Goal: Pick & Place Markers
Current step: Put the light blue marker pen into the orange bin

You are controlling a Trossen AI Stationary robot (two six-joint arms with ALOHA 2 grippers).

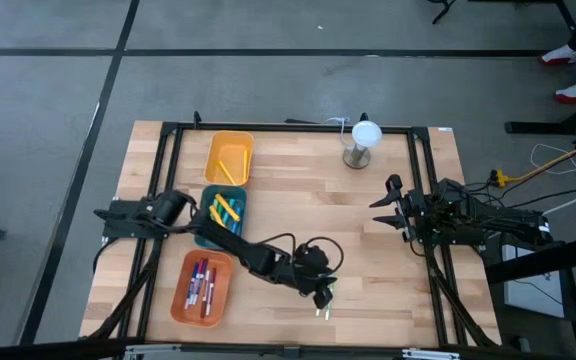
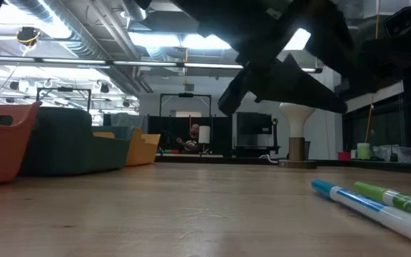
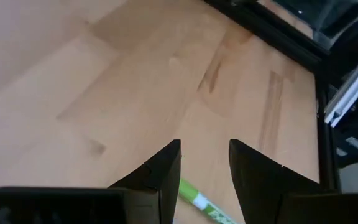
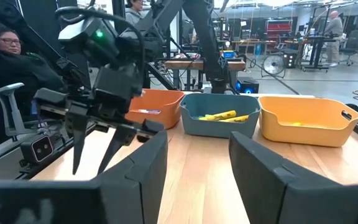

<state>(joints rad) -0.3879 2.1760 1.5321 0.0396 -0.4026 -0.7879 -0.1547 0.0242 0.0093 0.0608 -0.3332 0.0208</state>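
High view: we see the left arm stretched diagonally across the light wooden table (image 1: 298,200), its left gripper (image 1: 322,301) poised near the front edge over 2 markers lying loose on the wood. Low view: we see those 2 markers side by side at the table's near right, a light blue marker (image 2: 366,205) and a green marker (image 2: 398,200), both flat on the surface, with the dark arm overhead. Left wrist view: we find the left gripper's 2 dark fingers (image 3: 160,177) standing apart and holding nothing, and between them a green-and-white marker end lies on the wood; whether a fingertip touches it we cannot tell. High view: we note 3 rounded plastic trays in a column at the table's left, a yellow tray (image 1: 229,157) with yellow markers, a teal tray (image 1: 224,212) with yellow and green markers, and an orange tray (image 1: 202,288) with red, blue and purple markers. A white-topped stand (image 1: 360,144) sits at the far edge. We see the right gripper (image 1: 388,210) waiting at the table's right, its fingers spread and empty. Right wrist view: we see a seated person (image 4: 8,53) beyond the table.
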